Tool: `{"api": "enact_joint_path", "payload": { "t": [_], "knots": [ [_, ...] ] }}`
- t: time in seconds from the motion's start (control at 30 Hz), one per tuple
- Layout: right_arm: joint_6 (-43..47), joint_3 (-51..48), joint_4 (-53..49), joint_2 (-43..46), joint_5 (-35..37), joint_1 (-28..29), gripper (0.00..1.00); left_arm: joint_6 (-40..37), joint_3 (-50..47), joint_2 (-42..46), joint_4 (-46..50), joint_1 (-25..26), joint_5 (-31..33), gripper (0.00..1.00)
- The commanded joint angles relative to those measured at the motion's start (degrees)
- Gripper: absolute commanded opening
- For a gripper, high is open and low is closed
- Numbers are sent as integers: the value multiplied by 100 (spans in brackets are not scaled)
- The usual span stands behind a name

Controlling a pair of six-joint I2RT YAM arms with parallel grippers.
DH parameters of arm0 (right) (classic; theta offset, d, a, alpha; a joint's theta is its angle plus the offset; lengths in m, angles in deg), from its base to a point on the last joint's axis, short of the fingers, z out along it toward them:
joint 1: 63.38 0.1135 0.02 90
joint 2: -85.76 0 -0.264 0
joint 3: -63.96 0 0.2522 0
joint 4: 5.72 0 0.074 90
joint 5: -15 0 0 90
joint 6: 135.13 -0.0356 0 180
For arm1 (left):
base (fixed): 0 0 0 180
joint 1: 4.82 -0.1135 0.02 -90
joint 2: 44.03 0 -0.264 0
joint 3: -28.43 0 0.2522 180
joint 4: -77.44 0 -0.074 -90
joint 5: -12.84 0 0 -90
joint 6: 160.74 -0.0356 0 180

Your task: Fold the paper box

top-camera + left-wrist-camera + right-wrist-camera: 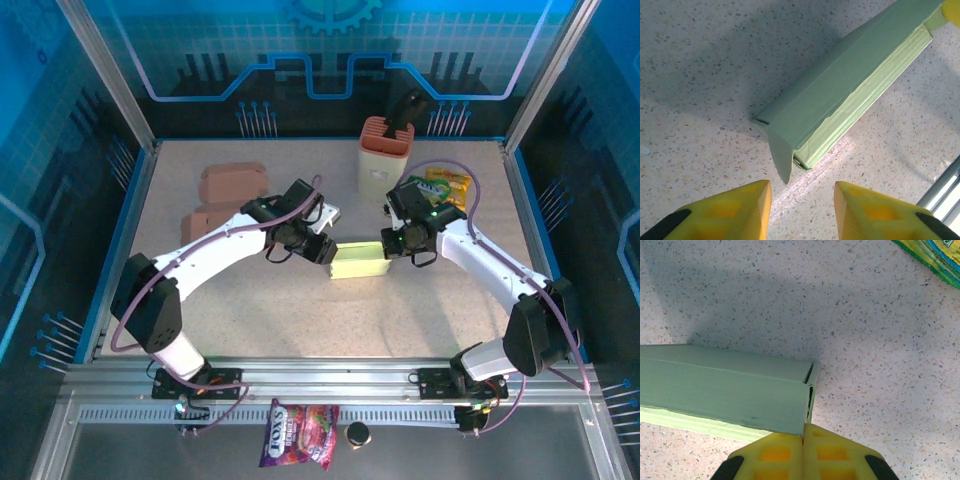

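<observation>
The only legible word is "FOX'S", in white letters on the purple-and-red candy bag (298, 433), which lies well apart from the left gripper (325, 250), on its near side. The green-and-yellow snack packet (437, 187), just behind the right gripper (385, 246), carries print too small to read.

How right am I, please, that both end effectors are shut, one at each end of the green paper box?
Only the right end effector is shut; the left wrist view shows the left end effector open, jaws apart just short of the green paper box. Each is at one end.
</observation>
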Motion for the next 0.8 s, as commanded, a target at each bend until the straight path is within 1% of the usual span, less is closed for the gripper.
{"api": "enact_joint_path", "payload": {
  "t": [0.0, 0.07, 0.17, 0.3, 0.43, 0.5, 0.7, 0.77],
  "knots": [
    [-59, 147, -150, -18, -18, 83, 0, -274, 286, -180, 264, 22, 182, 38],
    [-60, 152, -150, -27, -24, 83, 0, -322, 363, -248, 297, 22, 285, 37],
    [-65, 150, -144, -36, -33, 83, 0, -328, 386, -266, 227, 23, 257, 31],
    [-73, 161, -142, -46, -23, 83, 0, -309, 427, -344, 288, 57, 293, 27],
    [-82, 152, -135, -39, -35, 83, 0, -316, 440, -390, 291, 75, 390, 26],
    [-91, 143, -138, -27, -31, 84, 0, -311, 450, -410, 272, 80, 401, 23],
    [-94, 141, -142, -10, -17, 83, 0, -291, 488, -494, 282, 145, 483, 21],
    [-100, 130, -142, -1, -10, 83, 0, -263, 481, -495, 263, 148, 480, 17]
  ]
}}
